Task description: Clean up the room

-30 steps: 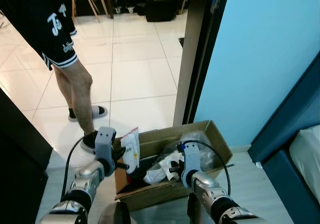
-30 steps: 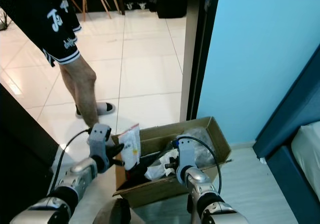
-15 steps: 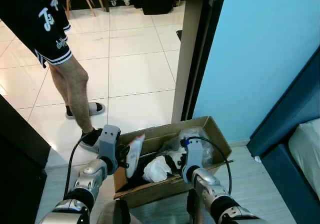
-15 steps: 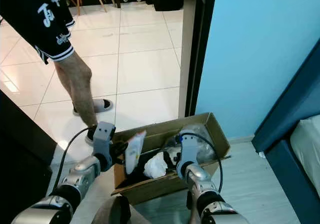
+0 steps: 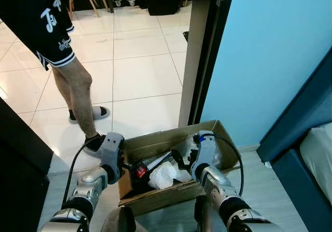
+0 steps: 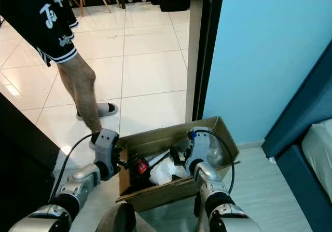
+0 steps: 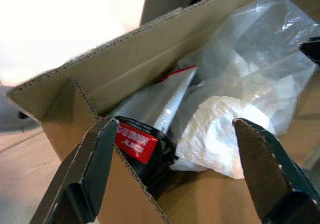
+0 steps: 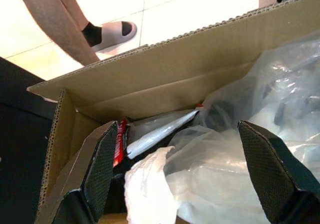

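An open cardboard box (image 5: pixel 171 137) stands on the floor by the door frame. Inside lie a silver packet with a red label (image 7: pixel 150 106), a crumpled white bag (image 5: pixel 164 174) and a clear plastic bag (image 8: pixel 280 108). My left gripper (image 7: pixel 172 124) is at the box's left wall, open, its fingers either side of the packet without touching it. My right gripper (image 8: pixel 177 126) hangs open over the right half of the box, above the clear bag. In the eye views the left gripper (image 5: pixel 126 166) and right gripper (image 5: pixel 193 152) flank the contents.
A person in black shorts (image 5: pixel 49 24) stands just left of and beyond the box, one sandalled foot (image 5: pixel 96 112) on the white tiles. The door frame (image 5: pixel 199 55) and blue wall rise behind the box. A dark blue bed frame (image 5: pixel 295 154) is on the right, dark furniture (image 5: pixel 15 159) on the left.
The packet that my left gripper held upright at the box's left edge tipped over and now lies inside; that gripper has opened. My right gripper shifted further over the box's right side.
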`<state>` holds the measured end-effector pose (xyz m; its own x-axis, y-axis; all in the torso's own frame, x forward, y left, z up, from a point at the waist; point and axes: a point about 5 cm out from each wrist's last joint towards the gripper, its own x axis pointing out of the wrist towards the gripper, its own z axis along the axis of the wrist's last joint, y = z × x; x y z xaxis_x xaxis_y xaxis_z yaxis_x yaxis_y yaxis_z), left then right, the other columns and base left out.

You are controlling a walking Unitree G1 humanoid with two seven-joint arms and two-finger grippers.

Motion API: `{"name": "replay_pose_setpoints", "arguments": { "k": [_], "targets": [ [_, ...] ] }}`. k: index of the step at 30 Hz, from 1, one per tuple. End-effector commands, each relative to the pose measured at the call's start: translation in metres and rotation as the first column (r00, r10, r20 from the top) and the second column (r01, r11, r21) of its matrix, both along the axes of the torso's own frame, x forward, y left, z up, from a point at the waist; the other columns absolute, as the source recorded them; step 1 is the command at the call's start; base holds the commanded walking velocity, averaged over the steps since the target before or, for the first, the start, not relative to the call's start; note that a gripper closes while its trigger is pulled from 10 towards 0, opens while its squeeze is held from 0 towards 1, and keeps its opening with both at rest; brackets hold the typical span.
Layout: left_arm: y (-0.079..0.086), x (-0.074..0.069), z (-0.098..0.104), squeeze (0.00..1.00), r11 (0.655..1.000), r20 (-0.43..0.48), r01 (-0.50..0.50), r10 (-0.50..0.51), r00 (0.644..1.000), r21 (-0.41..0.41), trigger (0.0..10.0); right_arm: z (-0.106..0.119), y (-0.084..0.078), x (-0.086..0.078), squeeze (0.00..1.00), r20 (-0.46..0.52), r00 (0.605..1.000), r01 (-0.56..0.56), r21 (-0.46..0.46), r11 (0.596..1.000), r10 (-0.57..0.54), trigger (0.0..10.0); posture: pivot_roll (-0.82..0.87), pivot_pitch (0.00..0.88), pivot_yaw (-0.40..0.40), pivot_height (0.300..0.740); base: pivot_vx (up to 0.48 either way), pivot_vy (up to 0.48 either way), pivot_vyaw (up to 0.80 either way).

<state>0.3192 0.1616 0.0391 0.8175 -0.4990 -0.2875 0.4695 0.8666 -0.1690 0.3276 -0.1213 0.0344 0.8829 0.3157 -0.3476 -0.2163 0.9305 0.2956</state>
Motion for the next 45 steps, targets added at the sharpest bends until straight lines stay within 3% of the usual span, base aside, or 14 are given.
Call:
{"name": "replay_pose_setpoints", "arguments": {
  "k": [1, 4, 5, 7, 14, 15, 16, 18, 19, 28, 31, 34, 40, 45],
  "targets": [
    [0.019, -0.003, 0.0, 0.0, 0.998, -0.014, -0.048, 0.047, 0.999, -0.036, 10.0, -0.008, 0.002, -0.007, 0.0, -0.038, 0.999, -0.01, 0.041, 0.999, 0.012, 10.0, -0.04, 0.088, 0.016, 0.593, 0.0, 0.0, 0.0],
    [0.031, -0.003, 0.002, 0.0, 0.99, -0.012, -0.115, 0.115, 0.993, -0.083, 10.0, -0.014, 0.002, -0.011, 0.0, -0.058, 0.998, -0.019, 0.051, 0.999, 0.022, 10.0, -0.03, 0.062, 0.011, 0.598, 0.0, 0.0, 0.0],
    [0.046, -0.003, 0.005, 0.0, 0.97, -0.013, -0.201, 0.202, 0.979, -0.135, 10.0, -0.019, 0.002, -0.016, 0.0, -0.081, 0.996, -0.027, 0.06, 0.998, 0.032, 10.0, -0.03, 0.049, 0.007, 0.607, 0.0, 0.0, 0.0],
    [0.057, -0.006, 0.005, 0.0, 0.946, -0.021, -0.271, 0.272, 0.962, -0.176, 10.0, -0.023, 0.0, -0.019, 0.0, -0.097, 0.995, -0.021, 0.065, 0.998, 0.027, 10.0, -0.02, 0.034, 0.001, 0.612, 0.0, 0.0, 0.0],
    [0.066, -0.009, 0.004, 0.0, 0.921, -0.03, -0.329, 0.33, 0.944, -0.209, 10.0, -0.026, -0.001, -0.022, 0.0, -0.11, 0.994, -0.018, 0.07, 0.997, 0.025, 10.0, -0.02, 0.024, -0.003, 0.617, 0.0, 0.0, 0.0],
    [0.084, -0.021, -0.007, 0.0, 0.861, -0.084, -0.45, 0.443, 0.893, -0.237, 10.0, -0.038, -0.008, -0.032, 0.0, -0.169, 0.985, -0.009, 0.042, 0.999, 0.016, 10.0, -0.01, 0.0, -0.028, 0.621, 0.0, 0.0, 0.0],
    [0.084, -0.021, -0.007, 0.0, 0.861, -0.084, -0.45, 0.443, 0.893, -0.237, 10.0, -0.038, -0.008, -0.032, 0.0, -0.169, 0.985, -0.009, 0.042, 0.999, 0.016, 10.0, -0.01, 0.0, -0.028, 0.621, 0.0, 0.0, 0.0],
    [0.095, -0.055, -0.041, 0.0, 0.785, -0.228, -0.587, 0.546, 0.806, -0.195, 10.0, -0.065, -0.032, -0.059, 0.0, -0.307, 0.95, 0.057, -0.017, 0.998, -0.059, 10.0, -0.01, 0.0, -0.041, 0.631, 0.0, 0.0, 0.0],
    [0.095, -0.07, -0.055, 0.0, 0.766, -0.292, -0.621, 0.564, 0.772, -0.163, 10.0, -0.073, -0.04, -0.069, 0.0, -0.349, 0.933, 0.087, -0.028, 0.996, -0.092, 10.0, -0.01, 0.0, -0.04, 0.635, 0.0, 0.0, 0.0],
    [0.09, -0.107, -0.088, 0.0, 0.737, -0.445, -0.675, 0.593, 0.671, -0.037, 10.0, -0.086, -0.043, -0.088, 0.0, -0.415, 0.903, 0.115, -0.028, 0.993, -0.117, 10.0, -0.02, 0.0, -0.034, 0.659, 0.0, 0.0, 0.0],
    [0.085, -0.134, -0.107, 0.0, 0.721, -0.526, -0.686, 0.621, 0.581, 0.094, 10.0, -0.095, -0.039, -0.101, 0.0, -0.467, 0.879, 0.095, -0.036, 0.995, -0.1, 10.0, -0.02, 0.0, -0.044, 0.673, 0.0, 0.0, 0.0],
    [0.081, -0.141, -0.112, 0.0, 0.717, -0.547, -0.686, 0.626, 0.557, 0.123, 10.0, -0.097, -0.041, -0.103, 0.0, -0.479, 0.872, 0.093, -0.043, 0.995, -0.103, 10.0, -0.03, 0.0, -0.043, 0.682, 0.0, 0.0, 0.0],
    [0.073, -0.144, -0.116, 0.0, 0.722, -0.565, -0.678, 0.618, 0.547, 0.133, 10.0, -0.097, -0.045, -0.104, 0.0, -0.484, 0.868, 0.108, -0.043, 0.993, -0.115, 10.0, -0.04, 0.0, -0.047, 0.711, 0.0, 0.0, 0.0],
    [0.068, -0.14, -0.116, 0.0, 0.72, -0.573, -0.684, 0.613, 0.544, 0.121, 10.0, -0.097, -0.046, -0.103, 0.0, -0.484, 0.867, 0.104, -0.051, 0.993, -0.115, 10.0, -0.04, 0.0, -0.048, 0.729, 0.0, 0.0, 0.0]
  ]
}}
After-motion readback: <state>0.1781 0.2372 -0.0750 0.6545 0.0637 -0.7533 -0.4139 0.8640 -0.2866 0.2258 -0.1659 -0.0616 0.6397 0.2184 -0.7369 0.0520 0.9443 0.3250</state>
